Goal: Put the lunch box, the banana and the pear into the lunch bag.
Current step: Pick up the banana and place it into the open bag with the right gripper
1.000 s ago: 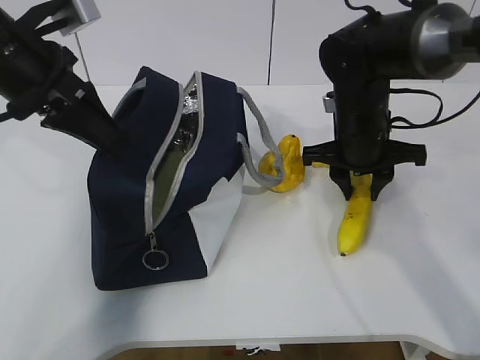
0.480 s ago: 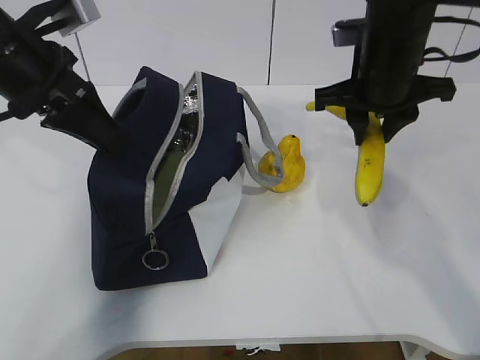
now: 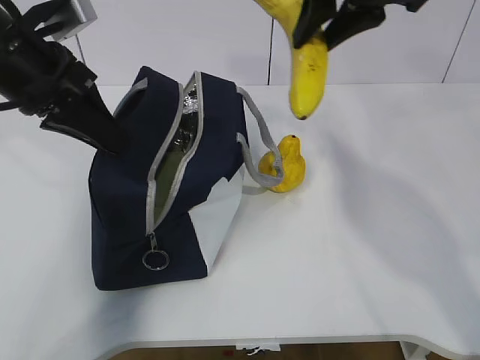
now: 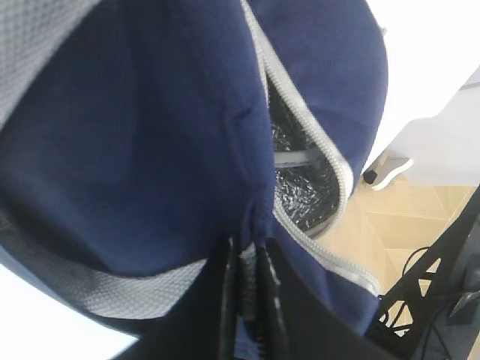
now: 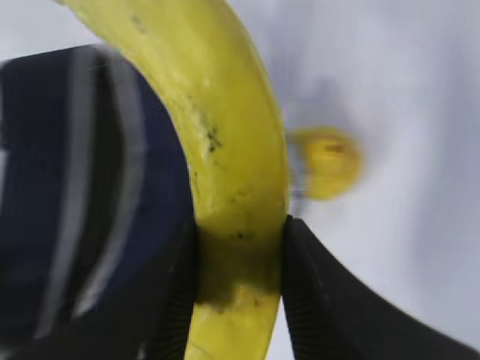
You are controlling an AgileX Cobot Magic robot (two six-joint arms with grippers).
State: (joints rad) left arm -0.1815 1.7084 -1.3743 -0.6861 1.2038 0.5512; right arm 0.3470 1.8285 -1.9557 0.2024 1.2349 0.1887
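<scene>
Right gripper (image 5: 238, 281) jaws grasp the banana (image 3: 307, 71), held in the air above and right of the lunch bag (image 3: 169, 187). Left gripper (image 4: 251, 300) jaws clenched on the bag's fabric (zipper gaping). Pear (image 3: 285, 165) touches the bag's strap on the worktop (image 3: 360, 247).

Banana (image 3: 309, 71) lifted off table by right claw (image 3: 330, 22), carried up toward lunch bag (image 3: 161, 180)

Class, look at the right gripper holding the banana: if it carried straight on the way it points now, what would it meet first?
Probably the pear: the right gripper points down with the banana hanging above it, though depth is uncertain; the lunch bag lies just left.
</scene>
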